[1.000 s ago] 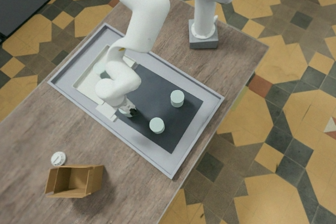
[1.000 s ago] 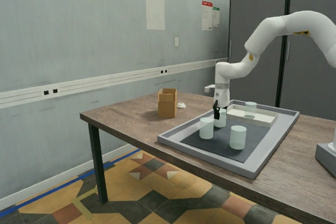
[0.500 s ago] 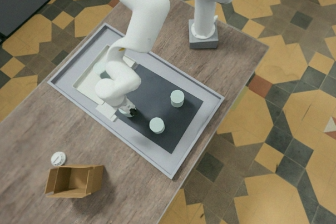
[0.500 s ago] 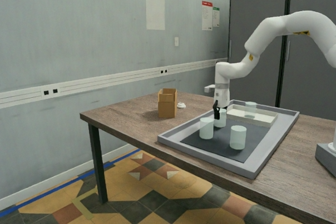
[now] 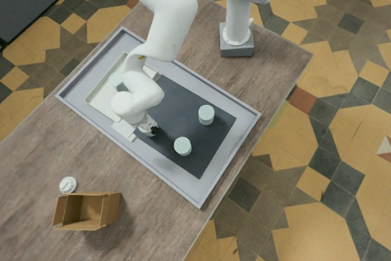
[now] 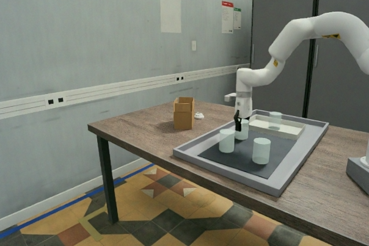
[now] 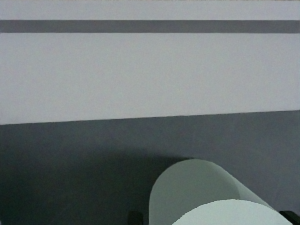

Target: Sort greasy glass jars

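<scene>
My gripper points down, open, its fingers on either side of a pale glass jar. In the wrist view a small gap shows between the left finger and this jar. It stands on the dark drying mat, at the end near the tray. Two more jars stand on the mat: one jar, and another jar nearer the arm's base. A fourth jar stands in the cream tray. Grease is not visible.
A raised grey rim surrounds the mat and tray. An open cardboard box and a round white object stand outside it. The arm's base stands on the table's other side.
</scene>
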Motion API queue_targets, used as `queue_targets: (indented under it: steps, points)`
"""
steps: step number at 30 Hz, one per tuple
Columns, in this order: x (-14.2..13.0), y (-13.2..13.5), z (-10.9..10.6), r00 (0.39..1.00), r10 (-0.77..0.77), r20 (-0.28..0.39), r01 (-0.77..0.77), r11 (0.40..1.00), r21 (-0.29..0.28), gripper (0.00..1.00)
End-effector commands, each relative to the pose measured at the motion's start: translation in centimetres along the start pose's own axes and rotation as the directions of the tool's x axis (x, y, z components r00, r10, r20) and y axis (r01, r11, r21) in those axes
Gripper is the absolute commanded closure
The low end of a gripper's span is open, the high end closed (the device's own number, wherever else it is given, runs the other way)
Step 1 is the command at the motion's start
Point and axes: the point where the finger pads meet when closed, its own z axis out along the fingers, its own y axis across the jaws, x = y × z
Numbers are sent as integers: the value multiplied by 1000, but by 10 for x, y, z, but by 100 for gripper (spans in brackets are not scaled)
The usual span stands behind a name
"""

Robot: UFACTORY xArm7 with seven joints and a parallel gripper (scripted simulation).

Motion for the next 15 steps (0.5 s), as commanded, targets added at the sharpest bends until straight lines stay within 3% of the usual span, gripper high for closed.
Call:
queue_targets:
  steps: [1, 15]
  points:
    - [2, 0, -2, 1000, 0, -4, 0, 1000, 0, 17]
    - [2, 0, -2, 1000, 0, -4, 0, 1000, 0, 20]
